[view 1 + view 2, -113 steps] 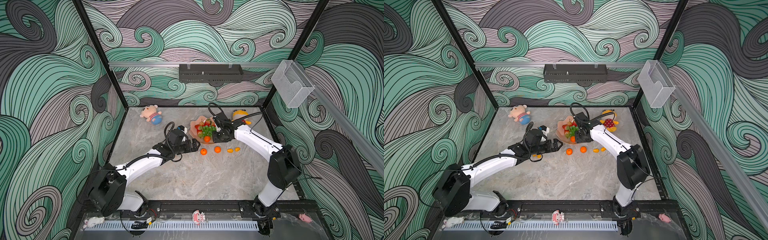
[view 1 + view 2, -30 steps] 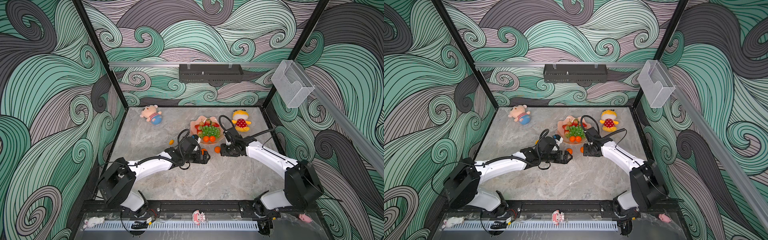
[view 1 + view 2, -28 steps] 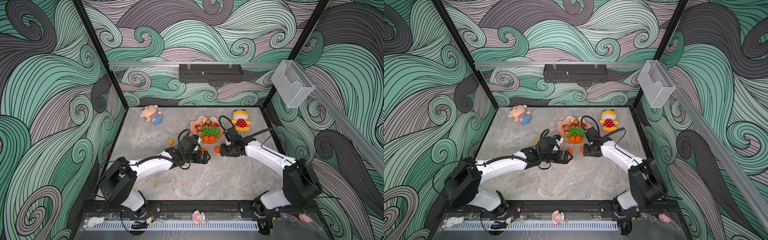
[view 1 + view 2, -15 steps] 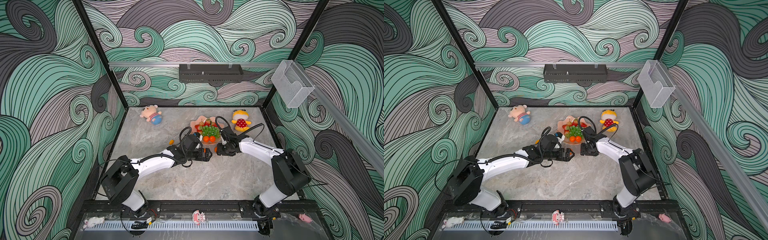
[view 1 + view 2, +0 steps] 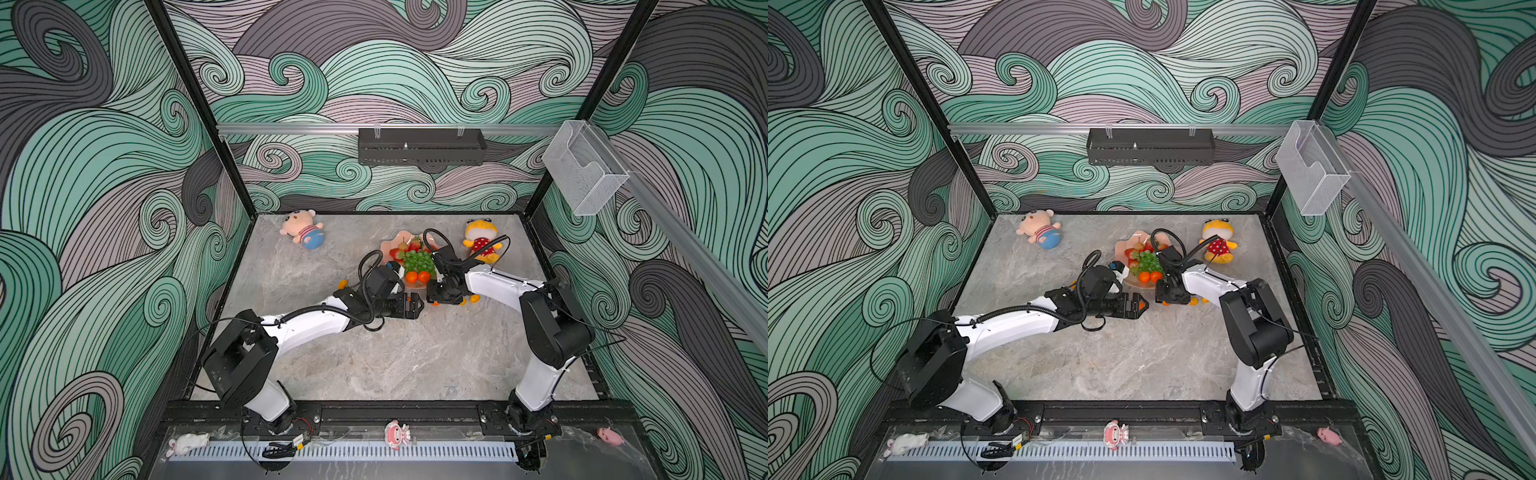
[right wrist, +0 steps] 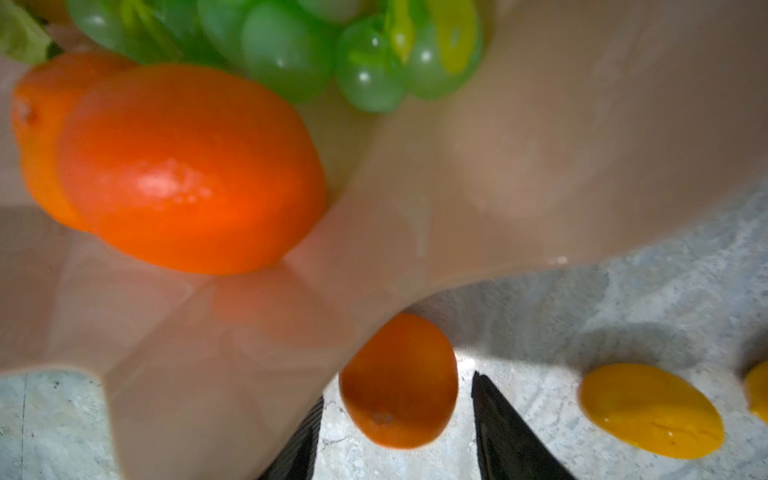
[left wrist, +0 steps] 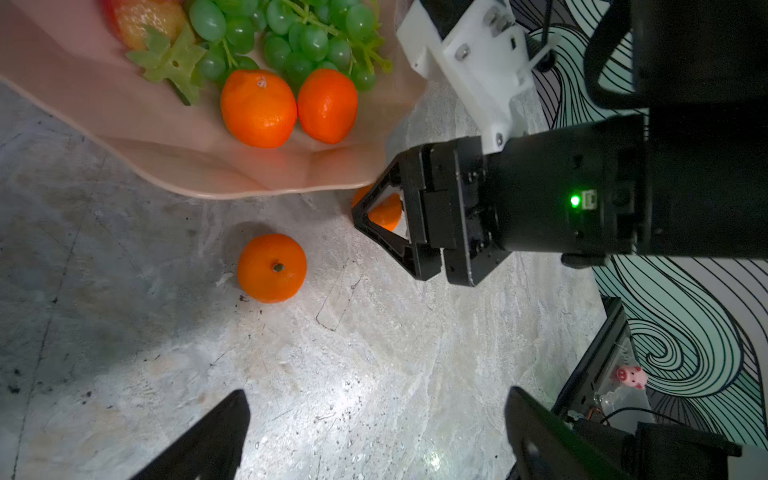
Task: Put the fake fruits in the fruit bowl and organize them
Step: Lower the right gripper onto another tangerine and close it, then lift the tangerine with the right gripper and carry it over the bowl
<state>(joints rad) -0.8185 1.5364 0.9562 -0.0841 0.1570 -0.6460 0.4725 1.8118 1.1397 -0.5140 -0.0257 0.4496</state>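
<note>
While 2 bowl tangerines (image 7: 257,108), the grape bunch (image 7: 299,37) and a strawberry (image 7: 145,16) already lie in the fruit bowl (image 7: 249,183), other fake fruits wait on the surface just beside its rim. The right hand (image 6: 397,390) stands open astride a tucked tangerine (image 6: 399,382) under that rim, fingers not touching it, with kumquats (image 6: 650,409) nearby. The left hand (image 7: 378,395), spread wide and empty, faces a loose tangerine (image 7: 272,268). Next, I judge, each hand must close, lift over the rim and release inside.
</note>
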